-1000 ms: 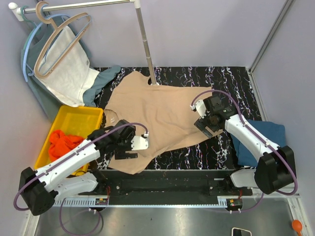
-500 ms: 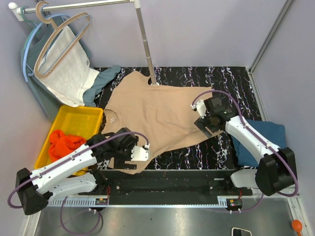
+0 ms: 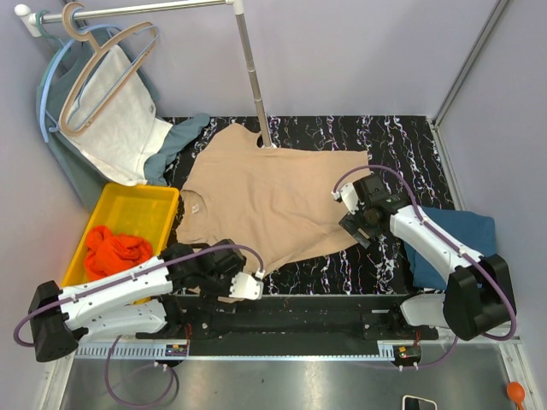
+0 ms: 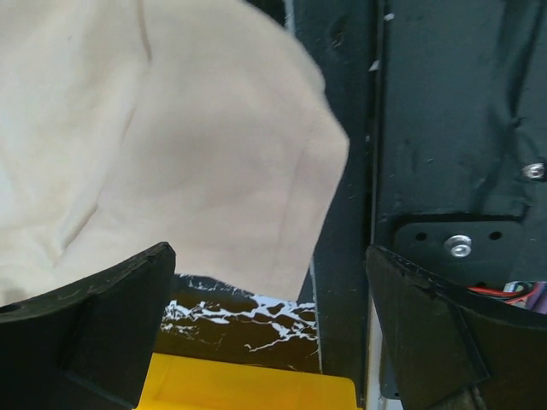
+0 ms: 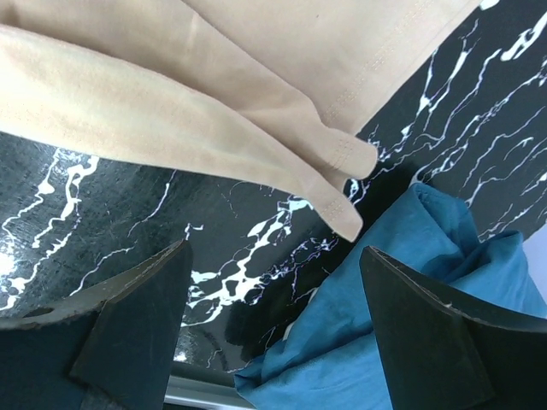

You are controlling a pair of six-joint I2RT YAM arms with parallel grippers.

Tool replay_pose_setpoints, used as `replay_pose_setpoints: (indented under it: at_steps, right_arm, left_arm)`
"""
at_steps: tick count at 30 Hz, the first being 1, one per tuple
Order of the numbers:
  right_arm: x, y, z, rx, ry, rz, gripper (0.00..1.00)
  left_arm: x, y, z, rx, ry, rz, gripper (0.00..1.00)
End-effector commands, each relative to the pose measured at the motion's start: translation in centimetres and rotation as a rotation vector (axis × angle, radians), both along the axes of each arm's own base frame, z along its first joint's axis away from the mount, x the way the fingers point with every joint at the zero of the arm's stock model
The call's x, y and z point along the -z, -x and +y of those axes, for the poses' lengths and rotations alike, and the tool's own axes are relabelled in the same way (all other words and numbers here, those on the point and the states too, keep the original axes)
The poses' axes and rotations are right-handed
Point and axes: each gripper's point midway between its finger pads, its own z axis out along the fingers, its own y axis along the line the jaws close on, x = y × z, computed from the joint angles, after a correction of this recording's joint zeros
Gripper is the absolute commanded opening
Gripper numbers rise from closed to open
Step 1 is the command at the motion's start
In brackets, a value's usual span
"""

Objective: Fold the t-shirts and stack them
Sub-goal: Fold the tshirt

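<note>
Working shirt: the beige-tan cotton t-shirt (image 3: 273, 192) lies spread on the black marbled table (image 3: 393, 137). We judge its long axis to run roughly 9 to 3 o'clock in the top view, collar end toward the yellow plastic bin (image 3: 128, 203).
Left gripper: the left gripper (image 3: 244, 286) is at the table's near edge, fingers spread fully and holding nothing. The shirt's near flap lies at its 12 o'clock.
Right gripper: the right gripper (image 3: 363, 226) is wide open and empty. The shirt's right corner lies just ahead, the body at its 10 o'clock.
Nearer arm: we judge both about equally close.
Other shirts: the dark teal-blue t-shirt (image 3: 457, 231) sits at 3 o'clock, and the orange-red t-shirt (image 3: 115, 252) is in the bin.
Change: since a second ago the left arm has drawn back toward 6 o'clock, and the right has slipped slightly nearward.
</note>
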Motion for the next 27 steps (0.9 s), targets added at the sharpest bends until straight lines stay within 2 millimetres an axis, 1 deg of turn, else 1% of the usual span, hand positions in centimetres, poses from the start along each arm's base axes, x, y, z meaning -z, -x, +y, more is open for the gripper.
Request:
replay_pose_setpoints:
  at_steps: [1,6,10,12,16,22,27]
  right_arm:
    - [0.0,-0.1,-0.1,0.013,0.004,-0.024,0.88]
    - [0.2,0.1,-0.2,0.023,0.002,-0.022,0.88]
    - [0.4,0.3,-0.4,0.028,0.008,-0.02,0.88]
    - [0.6,0.5,-0.5,0.029,0.01,-0.017,0.88]
    - [0.7,0.6,-0.4,0.03,0.006,-0.014,0.88]
    - [0.6,0.5,-0.3,0.031,0.001,-0.023,0.88]
    - [0.7,0.6,-0.4,0.034,0.0,-0.021,0.88]
  left_arm:
    - [0.5,1.5,-2.1,0.033,0.054,0.033,0.99]
    - [1.4,1.3,-2.8,0.085,0.037,0.001,0.97]
    - [2.3,1.3,-3.7,0.094,0.053,0.002,0.97]
    - [2.9,1.2,-3.6,0.096,0.05,-0.005,0.96]
    - [3.4,1.0,-4.3,0.099,0.066,-0.008,0.95]
    - [4.0,1.1,-4.3,0.106,0.052,0.002,0.83]
    - [4.5,1.4,-4.0,0.115,0.038,0.016,0.79]
